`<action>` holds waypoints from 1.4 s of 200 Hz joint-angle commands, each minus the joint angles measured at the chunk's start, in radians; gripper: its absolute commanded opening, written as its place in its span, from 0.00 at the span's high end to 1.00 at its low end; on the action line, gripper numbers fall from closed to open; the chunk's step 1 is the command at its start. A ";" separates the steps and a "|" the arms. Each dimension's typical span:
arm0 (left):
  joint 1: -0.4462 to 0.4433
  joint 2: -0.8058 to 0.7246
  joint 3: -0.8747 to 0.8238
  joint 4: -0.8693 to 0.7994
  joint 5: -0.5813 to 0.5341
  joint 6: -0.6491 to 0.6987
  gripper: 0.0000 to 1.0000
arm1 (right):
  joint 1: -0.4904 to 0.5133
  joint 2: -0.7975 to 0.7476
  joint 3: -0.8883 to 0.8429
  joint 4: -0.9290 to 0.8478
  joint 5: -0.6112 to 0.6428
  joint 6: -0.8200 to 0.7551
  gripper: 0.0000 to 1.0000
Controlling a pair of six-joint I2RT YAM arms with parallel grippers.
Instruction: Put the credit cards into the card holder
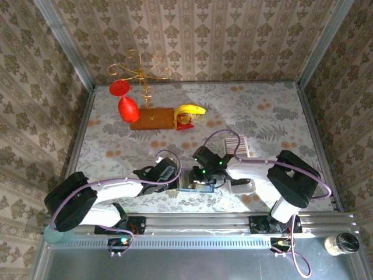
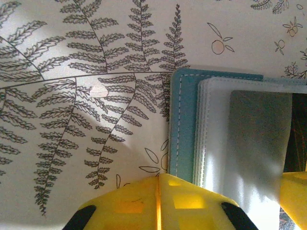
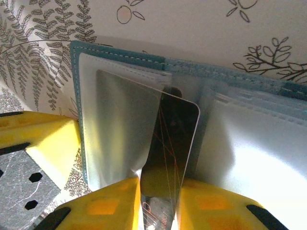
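Note:
The teal card holder point(image 1: 194, 182) lies open on the table between my two grippers, its clear sleeves point(image 2: 240, 143) fanned out. My right gripper point(image 3: 158, 201) is part open around a dark glossy credit card point(image 3: 172, 139) standing on edge, with the card's far end among the sleeves near the fold of the card holder point(image 3: 120, 56). My left gripper point(image 2: 158, 181) is shut with nothing between its fingers, its tips at the near left corner of the card holder point(image 2: 184, 124). More credit cards point(image 1: 235, 143) stand as a striped row further back on the right.
A long white tray point(image 1: 240, 153) holds the striped row. At the back left stand a gold rack point(image 1: 140, 73) with a red glass point(image 1: 127, 108) on a wooden base point(image 1: 152, 119), and a banana point(image 1: 191, 109). Walls close in three sides of the table.

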 commanded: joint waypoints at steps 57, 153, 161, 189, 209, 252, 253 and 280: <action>-0.027 0.045 -0.020 0.053 0.047 -0.022 0.91 | 0.033 0.023 0.096 -0.077 0.029 -0.039 0.68; -0.028 0.039 -0.020 0.048 0.045 -0.018 0.91 | 0.031 0.005 0.082 -0.113 0.058 -0.041 0.81; -0.027 0.039 -0.019 0.048 0.047 -0.018 0.91 | 0.032 0.010 0.084 -0.106 0.051 -0.037 0.81; -0.029 0.034 -0.022 0.045 0.044 -0.021 0.92 | 0.033 0.022 0.087 -0.081 0.025 -0.032 0.78; -0.028 0.029 -0.024 0.042 0.041 -0.022 0.92 | 0.033 0.003 0.083 -0.116 0.056 -0.043 0.76; -0.028 0.022 -0.027 0.041 0.036 -0.026 0.92 | 0.031 -0.074 0.061 -0.186 0.109 -0.061 0.63; -0.029 0.023 -0.028 0.041 0.036 -0.025 0.92 | 0.031 -0.075 0.061 -0.187 0.109 -0.062 0.63; -0.028 0.018 -0.030 0.041 0.037 -0.026 0.92 | 0.033 -0.116 0.049 -0.237 0.127 -0.064 0.57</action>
